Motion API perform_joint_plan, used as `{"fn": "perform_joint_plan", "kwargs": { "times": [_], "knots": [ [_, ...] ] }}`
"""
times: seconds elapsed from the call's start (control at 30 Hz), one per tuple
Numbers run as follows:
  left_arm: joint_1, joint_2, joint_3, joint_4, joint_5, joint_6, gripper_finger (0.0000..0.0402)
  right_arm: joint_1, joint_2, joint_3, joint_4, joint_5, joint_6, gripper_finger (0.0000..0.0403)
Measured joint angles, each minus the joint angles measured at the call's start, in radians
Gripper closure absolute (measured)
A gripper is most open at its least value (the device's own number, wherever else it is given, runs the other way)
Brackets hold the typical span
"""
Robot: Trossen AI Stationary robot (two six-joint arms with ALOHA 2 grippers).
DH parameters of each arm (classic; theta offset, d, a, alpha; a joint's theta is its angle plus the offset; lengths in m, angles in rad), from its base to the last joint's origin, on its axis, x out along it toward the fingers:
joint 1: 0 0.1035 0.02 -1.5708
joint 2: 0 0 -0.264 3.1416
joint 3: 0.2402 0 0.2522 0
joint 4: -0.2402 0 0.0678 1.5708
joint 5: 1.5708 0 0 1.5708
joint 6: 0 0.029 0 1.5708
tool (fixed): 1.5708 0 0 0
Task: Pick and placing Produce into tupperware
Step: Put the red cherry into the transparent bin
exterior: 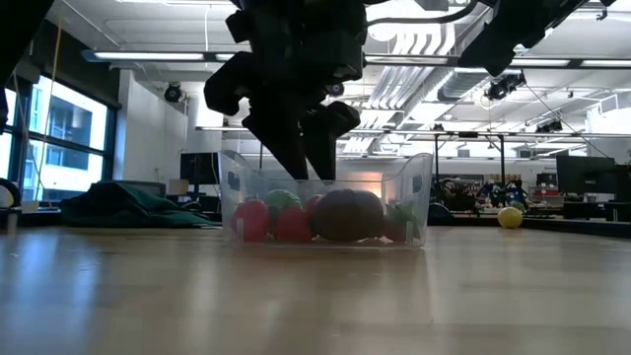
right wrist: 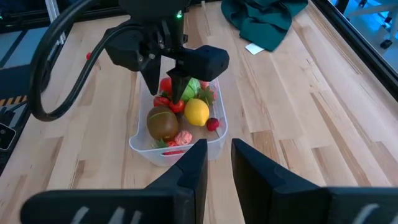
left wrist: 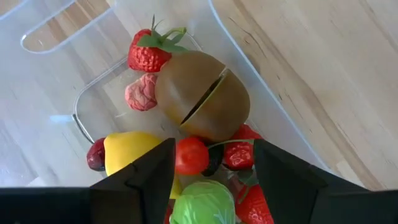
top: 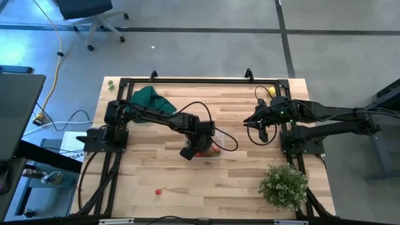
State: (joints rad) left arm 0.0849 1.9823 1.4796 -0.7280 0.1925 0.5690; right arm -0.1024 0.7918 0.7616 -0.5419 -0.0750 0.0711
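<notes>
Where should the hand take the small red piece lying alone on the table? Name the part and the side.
Take the red piece across its round body, coming straight down from above. It is small and lies alone on the table, so fingers probably fit on either side. The left hand, now over the tupperware, is the nearer one.

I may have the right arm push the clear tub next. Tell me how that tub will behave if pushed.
The tupperware would probably slide rather than tip: it sits low and flat on the smooth wooden table. Its thin clear walls look flexible, so they may bow inward. The loose produce inside, including a round lemon, would likely shift or roll.
</notes>
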Motion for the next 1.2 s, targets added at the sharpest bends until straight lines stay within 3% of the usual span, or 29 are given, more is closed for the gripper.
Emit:
{"fn": "perform_joint_plan", "kwargs": {
  "times": [0.2,0.43,0.53,0.63,0.77,0.97,1.2],
  "knots": [
    [0.000,-0.016,0.045,-0.080,0.048,-0.013,0.0200,0.000,0.000,0.000,0.000,0.000,0.000,0.0340],
    [-0.005,-0.069,0.185,-0.375,0.115,0.011,0.0242,0.000,0.000,0.000,0.000,0.000,0.000,0.0340],
    [-0.023,-0.133,0.193,-0.424,0.130,0.010,0.0261,0.000,-0.001,0.000,0.000,0.000,0.000,0.0340],
    [-0.068,-0.204,0.194,-0.470,0.116,-0.001,0.0278,0.000,0.000,0.000,-0.001,0.000,0.000,0.0340],
    [-0.174,-0.288,0.191,-0.541,0.005,-0.060,0.0293,0.000,0.000,0.000,0.000,0.000,0.000,0.0340],
    [-0.377,-0.382,0.057,-0.513,-0.092,-0.259,0.0295,0.000,-0.001,0.000,0.005,0.000,0.000,0.0340],
    [-0.565,-0.451,-0.252,-0.191,-0.165,-0.523,0.0282,0.000,-0.001,0.000,0.000,0.000,0.000,0.0340]
  ]
}}
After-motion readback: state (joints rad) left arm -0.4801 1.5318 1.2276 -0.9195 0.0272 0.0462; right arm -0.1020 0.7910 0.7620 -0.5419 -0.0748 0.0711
